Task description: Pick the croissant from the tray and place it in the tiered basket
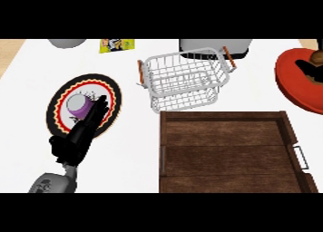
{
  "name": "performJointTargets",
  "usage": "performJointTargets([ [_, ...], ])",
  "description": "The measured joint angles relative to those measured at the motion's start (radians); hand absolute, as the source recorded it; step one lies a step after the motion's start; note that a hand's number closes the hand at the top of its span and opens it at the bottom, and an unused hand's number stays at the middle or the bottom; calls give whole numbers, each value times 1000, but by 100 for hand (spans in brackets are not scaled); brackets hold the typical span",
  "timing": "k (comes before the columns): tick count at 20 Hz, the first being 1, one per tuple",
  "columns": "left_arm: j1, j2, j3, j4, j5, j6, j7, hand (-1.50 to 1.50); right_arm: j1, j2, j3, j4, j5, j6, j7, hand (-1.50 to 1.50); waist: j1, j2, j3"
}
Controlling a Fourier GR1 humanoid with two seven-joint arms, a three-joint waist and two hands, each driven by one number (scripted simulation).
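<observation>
Fingers (97,108) of left hand (74,141) released, straight above patterned plate (55,108); basket (184,102) and tray (224,149) alongside.

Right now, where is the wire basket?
Head view, upper centre: the wire basket stands just beyond the wooden tray, right of the patterned plate.

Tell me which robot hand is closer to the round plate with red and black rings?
Left. The left hand lies over the plate, fingertips by the purple and white thing on it. The right hand is not in the picture.
</observation>
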Motion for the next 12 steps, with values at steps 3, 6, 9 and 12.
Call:
performJointTargets([
  [3,-28,0,18,23,7,-12,7,0,-116,46,19,10,-15,10,118,150,-1,-1,0],
  [6,-37,-2,21,24,1,-17,12,0,-224,101,50,43,-9,2,212,150,2,-1,-1],
  [9,-39,-9,25,41,-9,-20,-1,0,-310,156,66,97,-3,-16,275,150,3,0,-1],
  [12,-34,-4,36,38,-6,-32,-1,0,-374,212,93,152,22,-48,305,150,4,1,-1],
])
